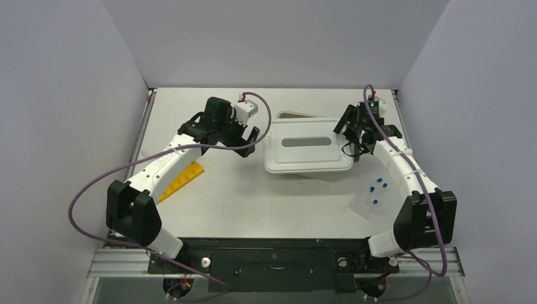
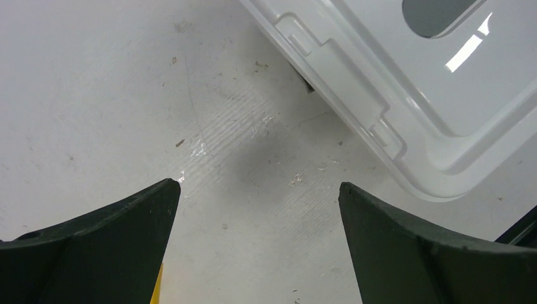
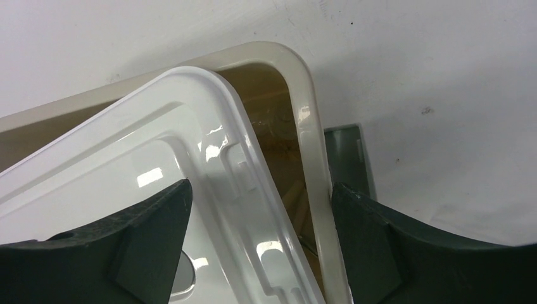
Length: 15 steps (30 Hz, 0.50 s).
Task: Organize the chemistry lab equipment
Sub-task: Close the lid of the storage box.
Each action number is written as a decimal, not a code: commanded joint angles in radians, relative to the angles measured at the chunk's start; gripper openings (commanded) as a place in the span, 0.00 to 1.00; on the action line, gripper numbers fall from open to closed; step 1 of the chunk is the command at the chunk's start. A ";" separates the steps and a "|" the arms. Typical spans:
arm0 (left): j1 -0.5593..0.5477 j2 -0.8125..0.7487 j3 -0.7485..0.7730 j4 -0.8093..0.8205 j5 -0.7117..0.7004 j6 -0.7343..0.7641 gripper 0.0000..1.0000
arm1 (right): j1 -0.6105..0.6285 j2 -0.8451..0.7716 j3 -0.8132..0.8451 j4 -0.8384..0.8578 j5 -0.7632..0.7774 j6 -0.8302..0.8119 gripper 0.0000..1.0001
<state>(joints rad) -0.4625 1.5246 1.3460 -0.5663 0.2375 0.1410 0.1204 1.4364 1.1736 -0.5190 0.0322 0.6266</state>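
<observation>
We hold our left gripper [image 2: 259, 190] with its jaws wide apart over the table [image 1: 253, 202], just beside the white lid [image 1: 307, 157] lying askew on the beige tub [image 3: 310, 126]. Our right gripper [image 3: 261, 190], jaws also apart, straddles the tub's corner rim and clamps nothing. Blue caps [image 1: 378, 190] lie beside our right arm. The yellow tube rack [image 1: 180, 179] lies under our left arm.

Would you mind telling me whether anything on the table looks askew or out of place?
Yes. The white lid sits twisted on the beige tub instead of square with its rim. This leaves a gap along one wall where the inside shows.
</observation>
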 commanded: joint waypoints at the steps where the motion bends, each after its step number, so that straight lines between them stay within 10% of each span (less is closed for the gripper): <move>1: 0.001 0.009 -0.014 0.081 -0.055 -0.009 0.97 | -0.002 0.043 0.065 -0.002 0.039 -0.022 0.75; 15: -0.010 0.056 -0.031 0.139 -0.120 0.022 0.97 | -0.029 0.066 0.051 0.027 0.082 0.051 0.60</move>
<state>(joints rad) -0.4633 1.5719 1.3132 -0.4995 0.1471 0.1539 0.0982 1.5028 1.2083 -0.5159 0.0563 0.6407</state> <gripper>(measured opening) 0.968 0.605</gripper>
